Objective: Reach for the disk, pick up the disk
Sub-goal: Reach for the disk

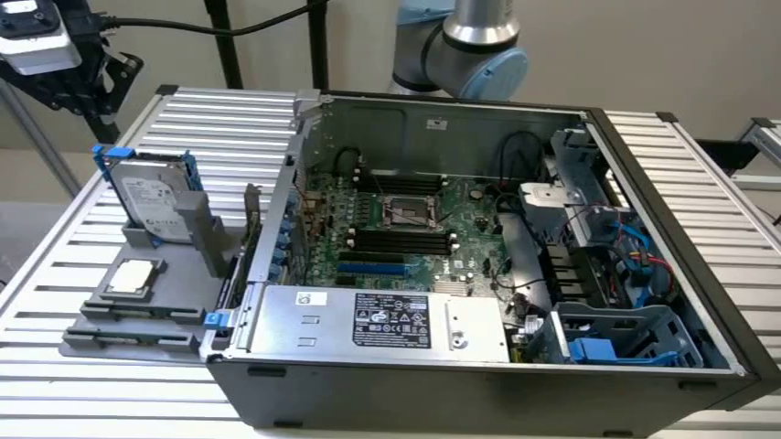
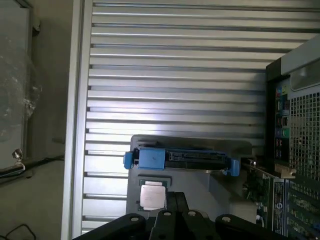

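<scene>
Gripper (image 2: 176, 199) closed, fingers together, holding nothing, high in exterior view's upper left | disk (image 1: 153, 197) upright on edge in grey holder (image 1: 183, 293), left-centre of frame, below gripper and apart from it | processor chip (image 1: 132, 279) flat on holder, nearer frame bottom than disk | open computer case (image 1: 488, 389) centre and right

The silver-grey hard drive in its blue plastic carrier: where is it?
The hard drive stands on edge in the grey holder at the exterior view's left, beside the open computer case, behind the square silver chip.
</scene>
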{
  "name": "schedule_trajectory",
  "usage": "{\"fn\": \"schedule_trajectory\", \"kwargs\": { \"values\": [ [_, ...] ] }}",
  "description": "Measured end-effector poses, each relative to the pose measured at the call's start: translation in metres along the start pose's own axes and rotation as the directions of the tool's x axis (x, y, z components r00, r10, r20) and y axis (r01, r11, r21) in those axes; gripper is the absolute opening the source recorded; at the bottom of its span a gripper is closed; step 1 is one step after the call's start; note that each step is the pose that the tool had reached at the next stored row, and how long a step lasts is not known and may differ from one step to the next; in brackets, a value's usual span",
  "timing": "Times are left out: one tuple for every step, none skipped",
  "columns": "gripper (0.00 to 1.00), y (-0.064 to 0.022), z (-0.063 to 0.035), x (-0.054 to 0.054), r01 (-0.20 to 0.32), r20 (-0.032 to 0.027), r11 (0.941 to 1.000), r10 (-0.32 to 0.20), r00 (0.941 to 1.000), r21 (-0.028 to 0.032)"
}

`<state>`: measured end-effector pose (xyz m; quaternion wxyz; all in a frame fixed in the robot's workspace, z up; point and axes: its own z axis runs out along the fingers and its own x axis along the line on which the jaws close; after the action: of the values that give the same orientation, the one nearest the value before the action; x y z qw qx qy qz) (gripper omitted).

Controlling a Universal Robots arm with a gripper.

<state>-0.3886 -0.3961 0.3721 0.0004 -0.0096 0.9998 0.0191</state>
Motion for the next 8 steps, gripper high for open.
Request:
{"fn": "schedule_trajectory", "kwargs": {
  "values": [
    [0.11,0.0018,0.0001,0.003,0.0,0.0005,1.0,0.0,1.0,0.0],
    [0.11,0.0046,0.0002,0.005,0.0,0.0009,1.0,0.0,1.0,0.0001],
    [0.11,0.008,0.0004,0.007,0.0,0.0012,1.0,0.0,1.0,0.0],
    [0.11,0.0117,0.0005,0.009,0.0,0.0012,1.0,0.0,1.0,0.0],
    [0.11,0.0152,0.0007,0.01,0.0,0.0014,1.0,0.0,1.0,0.0001],
    [0.11,0.0185,0.0009,0.012,0.0,0.0016,1.0,0.0,1.0,0.0001],
    [0.11,0.0216,0.0011,0.014,0.0,0.002,1.0,0.0,1.0,0.0003],
    [0.11,0.0246,0.0013,0.015,0.0,0.0022,1.0,0.0,1.0,0.0008]
  ]
}}
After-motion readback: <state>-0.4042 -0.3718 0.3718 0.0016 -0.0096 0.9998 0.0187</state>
